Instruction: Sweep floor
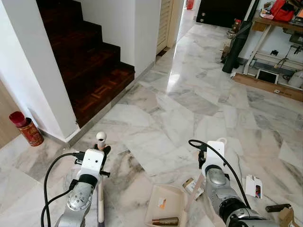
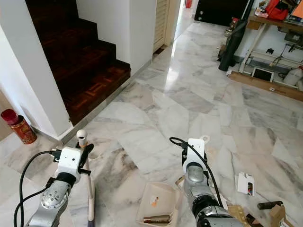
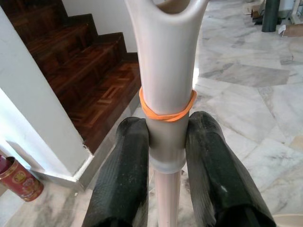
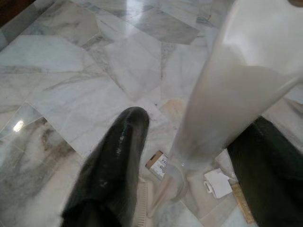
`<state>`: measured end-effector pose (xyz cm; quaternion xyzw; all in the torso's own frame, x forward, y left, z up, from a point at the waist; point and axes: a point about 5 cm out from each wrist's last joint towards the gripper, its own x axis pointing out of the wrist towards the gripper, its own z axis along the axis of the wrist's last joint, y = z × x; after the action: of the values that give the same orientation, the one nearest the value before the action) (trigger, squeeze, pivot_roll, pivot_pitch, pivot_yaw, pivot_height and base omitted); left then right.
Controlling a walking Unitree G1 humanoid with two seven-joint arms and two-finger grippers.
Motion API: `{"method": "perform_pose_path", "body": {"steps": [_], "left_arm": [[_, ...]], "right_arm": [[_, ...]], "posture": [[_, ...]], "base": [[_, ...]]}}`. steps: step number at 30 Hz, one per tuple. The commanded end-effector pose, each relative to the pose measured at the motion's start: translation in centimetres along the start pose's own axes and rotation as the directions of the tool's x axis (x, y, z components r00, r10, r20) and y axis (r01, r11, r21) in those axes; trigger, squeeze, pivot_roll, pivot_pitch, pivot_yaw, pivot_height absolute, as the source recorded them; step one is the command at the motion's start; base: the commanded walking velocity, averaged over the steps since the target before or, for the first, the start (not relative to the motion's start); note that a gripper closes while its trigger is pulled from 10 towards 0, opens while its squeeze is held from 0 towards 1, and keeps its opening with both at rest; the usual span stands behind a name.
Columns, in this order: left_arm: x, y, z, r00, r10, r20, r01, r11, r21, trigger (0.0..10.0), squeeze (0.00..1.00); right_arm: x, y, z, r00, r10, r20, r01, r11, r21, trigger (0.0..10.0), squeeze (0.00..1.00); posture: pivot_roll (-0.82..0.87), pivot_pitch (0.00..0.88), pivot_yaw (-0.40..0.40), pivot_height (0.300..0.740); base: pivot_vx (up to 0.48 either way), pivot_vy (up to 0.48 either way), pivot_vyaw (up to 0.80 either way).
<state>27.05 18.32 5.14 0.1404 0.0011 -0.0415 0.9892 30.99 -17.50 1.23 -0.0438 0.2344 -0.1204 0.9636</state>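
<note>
The left gripper [image 3: 165,156] clamps the upright broom [image 1: 101,142] at lower left; the right gripper [image 4: 189,161] is open around the dustpan [image 1: 166,204] handle, litter [image 1: 253,186] lower right.

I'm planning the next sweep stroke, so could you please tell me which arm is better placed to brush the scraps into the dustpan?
Left, probably. The left gripper is shut on the broom handle, while the right gripper is open around the dustpan handle, with the dustpan beside scraps on the floor.
</note>
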Motion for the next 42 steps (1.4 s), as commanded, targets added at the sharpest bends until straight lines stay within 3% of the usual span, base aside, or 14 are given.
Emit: {"method": "perform_pose_path", "body": {"steps": [1,19,30,31,32,33,42], "left_arm": [[0.1,0.1,0.4,1.0,-0.007,0.025,0.007,1.0,0.023,10.0,0.0],[0.0,0.1,0.4,1.0,-0.01,0.019,0.01,1.0,0.021,10.0,0.0],[0.1,0.1,0.5,1.0,-0.01,0.022,0.01,1.0,0.02,10.0,0.0],[0.1,0.1,0.5,1.0,-0.01,0.022,0.009,1.0,0.02,10.0,0.0],[0.1,0.1,0.5,1.0,-0.009,0.022,0.009,1.0,0.02,10.0,0.0],[0.1,0.2,0.5,1.0,-0.009,0.023,0.009,1.0,0.021,10.0,0.0],[0.6,0.4,1.0,0.999,-0.008,0.042,0.007,1.0,0.019,10.0,0.0]], "right_arm": [[-0.1,-0.2,-0.6,1.0,-0.009,-0.023,0.008,1.0,-0.005,0.0,0.0],[-0.1,-0.5,-0.7,0.999,-0.033,-0.029,0.033,0.999,0.009,0.0,0.0],[0.2,-1.1,0.3,0.998,-0.059,0.008,0.057,0.989,0.138,0.0,0.0],[0.2,-1.2,0.6,0.998,-0.065,0.018,0.061,0.987,0.147,4.6,0.0],[0.3,-1.3,0.8,0.997,-0.069,0.024,0.065,0.986,0.151,4.6,0.0],[0.3,-1.3,0.9,0.997,-0.073,0.03,0.067,0.985,0.158,10.0,0.0],[0.6,-1.0,3.4,0.991,-0.038,0.131,0.008,0.975,0.223,10.0,0.0]], "posture": [[0.08,0.0,-0.071,0.74],[0.08,0.0,-0.069,0.74],[0.08,0.0,-0.067,0.74],[0.08,0.0,-0.067,0.74],[0.08,0.0,-0.066,0.74],[0.08,0.0,-0.065,0.74],[0.08,0.0,-0.061,0.74]], "base": [[0.0,0.0,0.0],[0.0,0.0,0.0],[0.0,0.0,0.0],[0.0,0.0,0.0],[0.0,0.0,0.0],[0.0,0.0,0.0],[0.0,0.0,0.0]]}}
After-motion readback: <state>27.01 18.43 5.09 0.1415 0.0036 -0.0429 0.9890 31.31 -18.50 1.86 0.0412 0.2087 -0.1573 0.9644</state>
